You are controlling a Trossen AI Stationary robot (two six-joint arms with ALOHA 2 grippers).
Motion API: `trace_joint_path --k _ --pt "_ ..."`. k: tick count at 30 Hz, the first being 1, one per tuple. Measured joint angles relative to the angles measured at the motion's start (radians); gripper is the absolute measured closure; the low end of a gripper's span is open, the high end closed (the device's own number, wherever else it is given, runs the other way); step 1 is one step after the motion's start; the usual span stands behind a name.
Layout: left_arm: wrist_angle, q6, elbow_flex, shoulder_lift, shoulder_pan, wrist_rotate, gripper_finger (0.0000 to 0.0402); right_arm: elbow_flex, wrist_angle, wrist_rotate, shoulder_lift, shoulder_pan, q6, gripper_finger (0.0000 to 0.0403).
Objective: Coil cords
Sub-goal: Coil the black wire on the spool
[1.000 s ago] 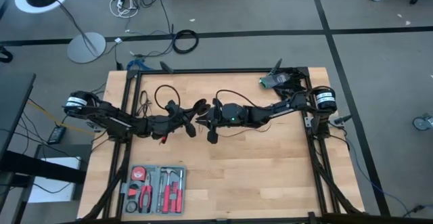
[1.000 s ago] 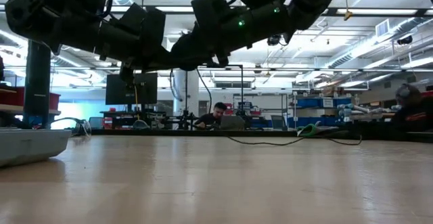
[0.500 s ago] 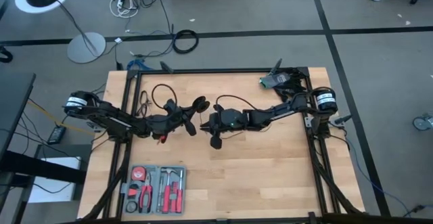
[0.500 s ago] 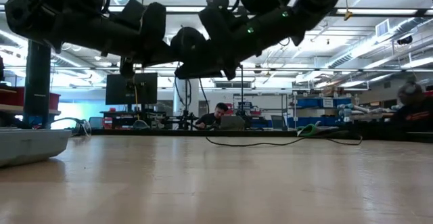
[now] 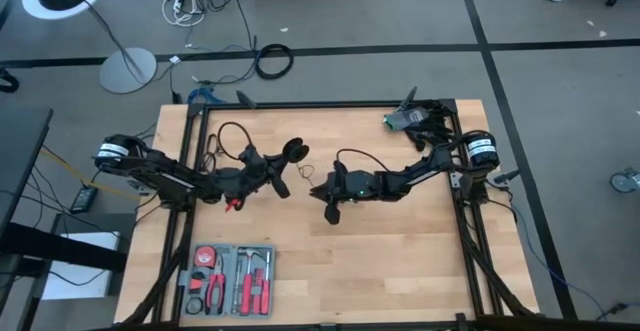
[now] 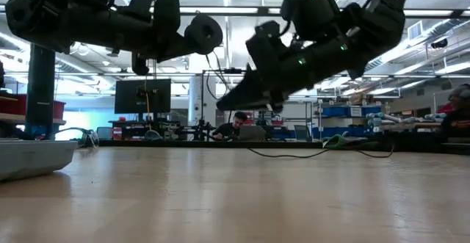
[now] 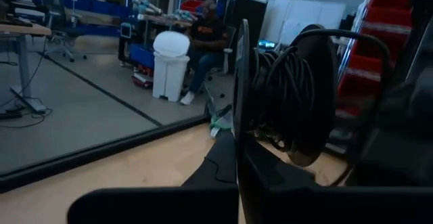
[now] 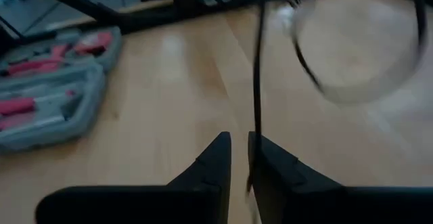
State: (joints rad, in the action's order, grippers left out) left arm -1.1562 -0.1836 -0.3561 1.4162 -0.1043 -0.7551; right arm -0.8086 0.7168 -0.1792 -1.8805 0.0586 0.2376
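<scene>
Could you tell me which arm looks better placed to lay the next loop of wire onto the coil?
Probably the right: the right gripper has the free black wire loose at its fingers, while the left gripper is shut on the wound coil.

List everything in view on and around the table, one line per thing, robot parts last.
cord: one, thin black, looping above mid-table between the two grippers
spool: one, black, round, wound with cord, at the left gripper
tool kit: one, grey case with red-handled tools, near-left table edge
green board: one, far-right table corner
thick cable ring: one, black, on the floor beyond the table
white cables: a tangle, on the floor beyond the table
lamp base: one, grey, round, floor beyond the far-left corner
people: two, seated in the room behind
left gripper: jaws shut, mid-table left
right gripper: jaws narrowly apart with the cord between them, mid-table
</scene>
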Motion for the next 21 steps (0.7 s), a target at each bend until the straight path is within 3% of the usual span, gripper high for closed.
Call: trace_joint_path --k 6,11,15,18,21 --pt "-0.013 0.023 0.000 0.000 0.000 -0.006 0.0402 0.099 0.008 -0.082 0.000 0.005 0.132 0.0352" --pt "-0.014 0.040 0.000 0.000 0.000 -0.015 0.0402 0.199 0.009 -0.142 0.003 0.039 0.309 0.0396" --pt "-0.019 0.049 0.000 0.000 0.000 -0.028 0.0402 0.254 0.029 -0.179 0.008 0.062 0.415 0.0400" --pt "-0.023 0.050 0.000 -0.001 0.000 -0.034 0.0402 0.270 0.076 -0.198 0.007 0.066 0.422 0.0401" --pt "-0.023 0.050 0.000 -0.001 0.000 -0.034 0.0402 0.272 0.209 -0.190 0.003 0.066 0.307 0.0401"
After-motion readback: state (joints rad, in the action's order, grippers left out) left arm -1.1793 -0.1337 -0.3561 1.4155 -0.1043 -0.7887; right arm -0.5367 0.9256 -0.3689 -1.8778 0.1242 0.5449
